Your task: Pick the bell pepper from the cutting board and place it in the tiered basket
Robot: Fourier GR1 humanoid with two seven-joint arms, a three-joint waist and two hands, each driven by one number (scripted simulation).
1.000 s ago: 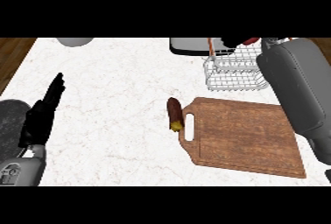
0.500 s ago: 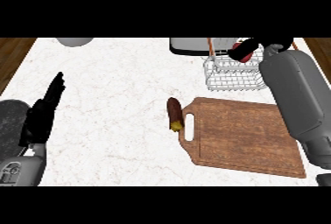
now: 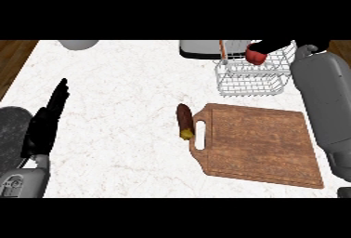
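The right hand [image 3: 277, 44] has let go of the red bell pepper [image 3: 256, 56] at the upper tier of the white wire tiered basket [image 3: 250, 82], and is drawing away to the right; whether the pepper touches the wire cannot be told. The wooden cutting board [image 3: 264, 146] lies near the basket. A long brown vegetable [image 3: 184, 120] lies on the marble counter [image 3: 123, 93], against the board's handle end. The left hand [image 3: 47, 122] rests open at the view's left, fingers straight.

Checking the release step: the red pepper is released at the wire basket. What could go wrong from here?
1. The right robot hand has released the red bell pepper at the upper tier of the white wire tiered basket; if bumped there, it might fall.
2. The grey right forearm sits close beside the basket and could nudge it when pulling back.
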